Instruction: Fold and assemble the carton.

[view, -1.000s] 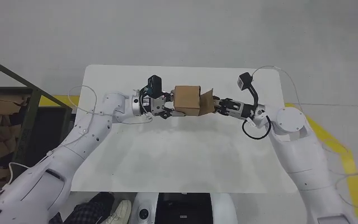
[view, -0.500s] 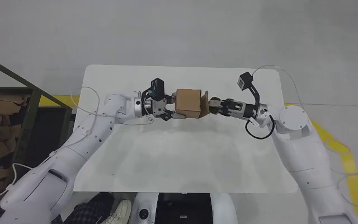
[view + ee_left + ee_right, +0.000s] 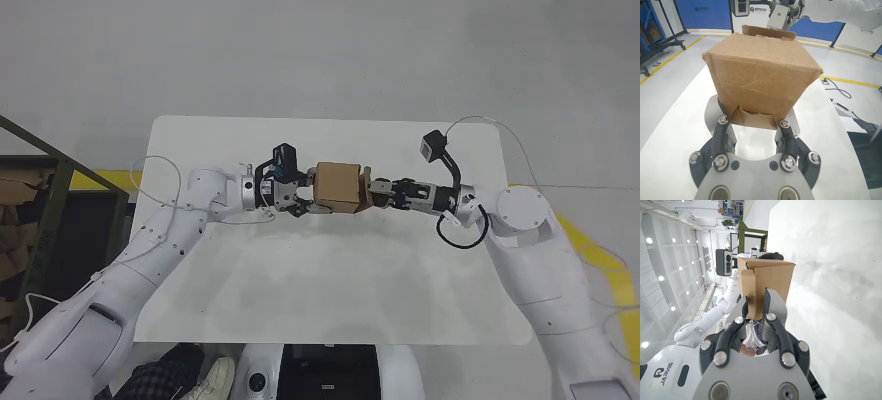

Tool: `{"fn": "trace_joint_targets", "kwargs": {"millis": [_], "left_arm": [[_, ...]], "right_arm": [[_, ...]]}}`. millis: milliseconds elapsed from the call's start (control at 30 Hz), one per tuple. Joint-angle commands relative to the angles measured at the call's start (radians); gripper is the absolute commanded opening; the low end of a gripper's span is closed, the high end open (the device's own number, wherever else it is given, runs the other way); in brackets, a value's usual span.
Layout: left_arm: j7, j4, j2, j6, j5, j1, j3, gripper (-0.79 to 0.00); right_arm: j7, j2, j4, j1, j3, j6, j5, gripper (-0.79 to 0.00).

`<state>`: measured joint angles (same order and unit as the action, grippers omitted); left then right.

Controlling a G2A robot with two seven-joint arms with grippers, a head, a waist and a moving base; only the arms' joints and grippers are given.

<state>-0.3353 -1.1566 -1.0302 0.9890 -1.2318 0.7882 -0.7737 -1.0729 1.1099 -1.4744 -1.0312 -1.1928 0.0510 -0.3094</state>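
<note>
Top: carton (image 3: 338,185) held up over far-mid of white table (image 3: 320,290), bare tabletop open in front of and behind carton. L wrist: left gripper (image 3: 753,122) fingers clamp carton's body by two opposite sides; printed panels (image 3: 755,8) behind carton. R wrist: right gripper (image 3: 755,303) fingers narrow, part open at carton's edge flap.

Legible brand print sat in four spots, wording not transcribed here. Logo plus word on the blue wall panel (image 3: 702,8). Same mark, larger, on the white panel (image 3: 758,9) beside it. Small logo and word on a white panel behind the right arm. Logo with lengthwise word on the robot's body shell (image 3: 664,370).
</note>
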Motion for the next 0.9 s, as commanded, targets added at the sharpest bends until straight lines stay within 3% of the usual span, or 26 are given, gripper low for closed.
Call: {"fn": "trace_joint_targets", "kwargs": {"millis": [0,300,867], "left_arm": [[-0.003,0.003,-0.003,0.0,-0.005,0.0,-0.001,-0.437],[-0.011,0.01,-0.011,0.004,-0.026,0.002,-0.009,-0.437],[-0.014,0.01,-0.019,0.019,-0.042,0.012,-0.034,-0.437]], "right_arm": [[-0.001,0.0,-0.001,0.001,0.003,-0.001,0.004,-0.625],[0.002,-0.002,-0.002,0.01,0.019,-0.01,0.027,-0.594],[0.027,-0.005,-0.003,0.01,0.022,-0.013,0.03,-0.65]]}}
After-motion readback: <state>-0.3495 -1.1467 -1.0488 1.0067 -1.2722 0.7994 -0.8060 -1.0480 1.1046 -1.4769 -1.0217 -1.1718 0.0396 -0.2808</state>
